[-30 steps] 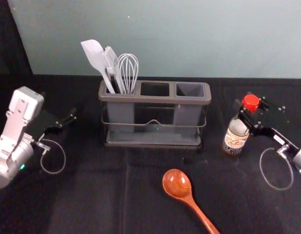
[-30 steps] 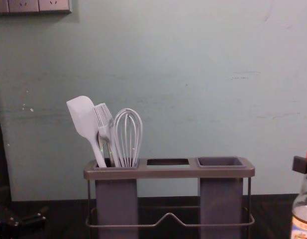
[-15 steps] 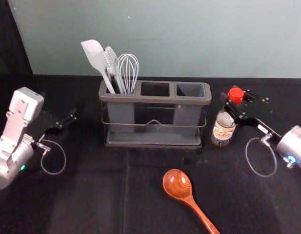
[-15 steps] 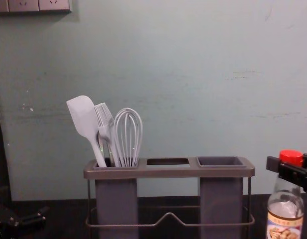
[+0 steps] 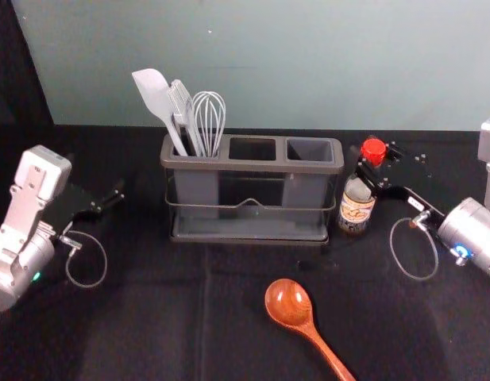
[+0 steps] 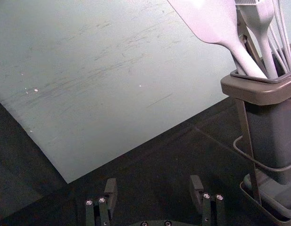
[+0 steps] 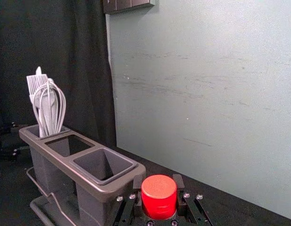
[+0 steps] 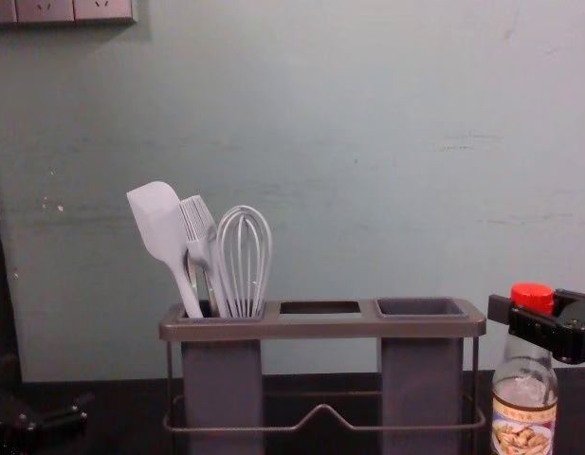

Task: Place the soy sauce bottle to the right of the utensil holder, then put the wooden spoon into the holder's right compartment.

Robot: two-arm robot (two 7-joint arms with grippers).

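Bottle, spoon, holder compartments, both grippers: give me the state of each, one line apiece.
Soy sauce bottle: upright, capped, gripped.
Wooden spoon: lying down, ungripped.
Left compartment: holding utensils.
Middle opening: empty.
Right compartment: empty.
Right gripper: closed around the bottle's top.
Left gripper: open, empty.

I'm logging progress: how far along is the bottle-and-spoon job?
Looks done: the soy sauce bottle is right of the utensil holder. In hand: the right gripper grips it near its cap, so release remains. Left to do: the wooden spoon lies before the holder, whose right compartment looks empty. The left gripper is left of the holder.
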